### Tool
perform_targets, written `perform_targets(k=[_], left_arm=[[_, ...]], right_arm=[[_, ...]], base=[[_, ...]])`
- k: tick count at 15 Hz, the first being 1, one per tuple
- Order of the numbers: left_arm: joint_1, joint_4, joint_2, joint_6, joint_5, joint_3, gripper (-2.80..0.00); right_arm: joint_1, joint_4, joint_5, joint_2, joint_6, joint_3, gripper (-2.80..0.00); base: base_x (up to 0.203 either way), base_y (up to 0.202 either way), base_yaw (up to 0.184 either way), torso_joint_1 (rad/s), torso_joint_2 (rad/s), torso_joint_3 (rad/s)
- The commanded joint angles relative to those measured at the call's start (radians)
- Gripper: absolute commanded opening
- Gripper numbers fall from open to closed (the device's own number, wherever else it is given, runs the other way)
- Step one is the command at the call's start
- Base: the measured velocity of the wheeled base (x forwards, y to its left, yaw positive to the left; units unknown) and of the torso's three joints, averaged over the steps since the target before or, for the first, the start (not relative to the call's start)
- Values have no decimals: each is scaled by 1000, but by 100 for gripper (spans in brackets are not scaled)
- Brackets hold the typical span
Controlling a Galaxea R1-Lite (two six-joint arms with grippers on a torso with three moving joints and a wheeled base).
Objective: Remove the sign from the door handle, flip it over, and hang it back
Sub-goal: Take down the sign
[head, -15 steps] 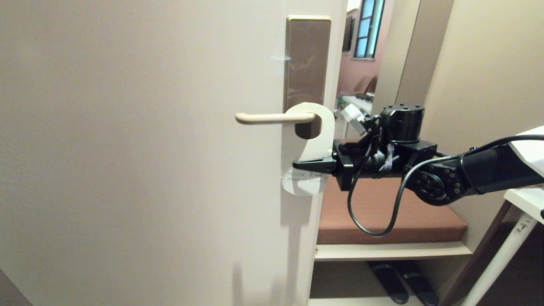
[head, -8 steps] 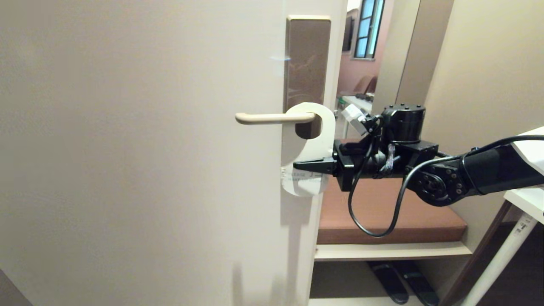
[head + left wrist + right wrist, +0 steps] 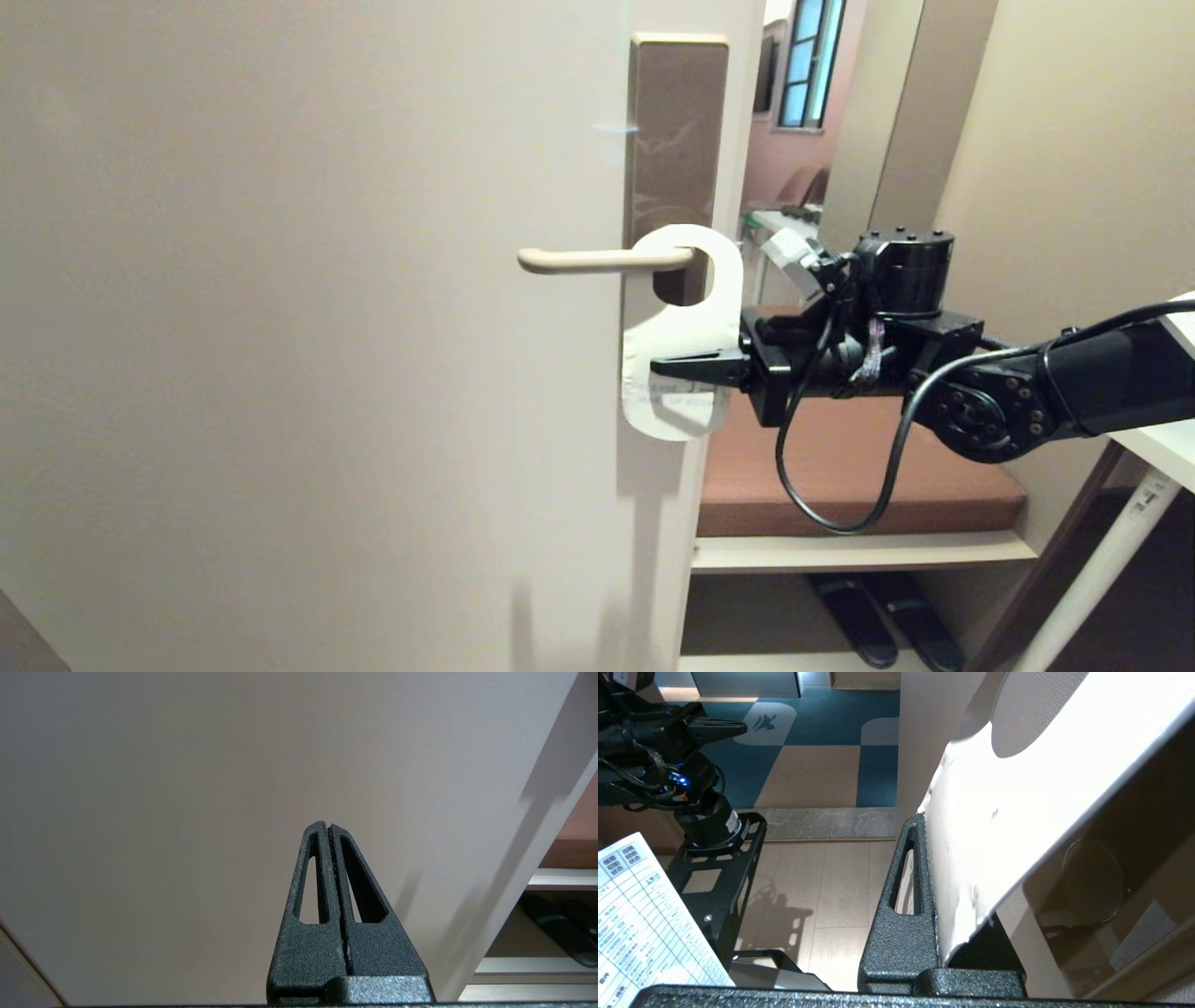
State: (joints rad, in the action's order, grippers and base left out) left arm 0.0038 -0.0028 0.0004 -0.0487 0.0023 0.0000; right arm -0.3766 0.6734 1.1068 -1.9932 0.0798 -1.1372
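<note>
The white sign (image 3: 686, 317) faces me with its lettered side. Its oval hole is still looped over the cream door handle (image 3: 597, 260), close to the brown plate (image 3: 677, 131). My right gripper (image 3: 658, 366) reaches in level from the right and is shut on the sign's lower half, just above the lettering. In the right wrist view the sign (image 3: 1017, 793) shows its broad white face, held between the fingers of the right gripper (image 3: 924, 821), and one finger is hidden behind it. My left gripper (image 3: 328, 828) is shut and empty, parked low in front of the plain door face.
The door's free edge (image 3: 728, 485) is just right of the sign. Behind it are a brown cushioned bench (image 3: 840, 467) and dark slippers (image 3: 887, 616) on the shelf below. A white table leg (image 3: 1102, 569) slants at the far right. A printed sheet (image 3: 640, 924) lies on the robot's base.
My right gripper has drawn slightly to the right with the sign in it. The sign's loop has slid right along the handle and the card now faces me more flatly. The left arm is still.
</note>
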Motion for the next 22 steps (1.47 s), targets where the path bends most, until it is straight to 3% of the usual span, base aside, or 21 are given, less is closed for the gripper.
perform_targets(k=[1,7,15,22], left_arm=[[0,0,0,0,0,0,-280],[1,0,0,0,1,0,-280],[-1,0,0,0,-1,0,-280],[1,0,0,0,1,0,-280]], right_arm=[[-7,2,0,22,2,14,-280],[-62,34,-139,16,8,14,-280],[-131,55,-417,2,44,16,-280],[-199,51,-557,5,41,22,-280]], base=[[0,0,0,0,0,0],[0,0,0,0,0,0],[0,0,0,0,0,0],[0,0,0,0,0,0]])
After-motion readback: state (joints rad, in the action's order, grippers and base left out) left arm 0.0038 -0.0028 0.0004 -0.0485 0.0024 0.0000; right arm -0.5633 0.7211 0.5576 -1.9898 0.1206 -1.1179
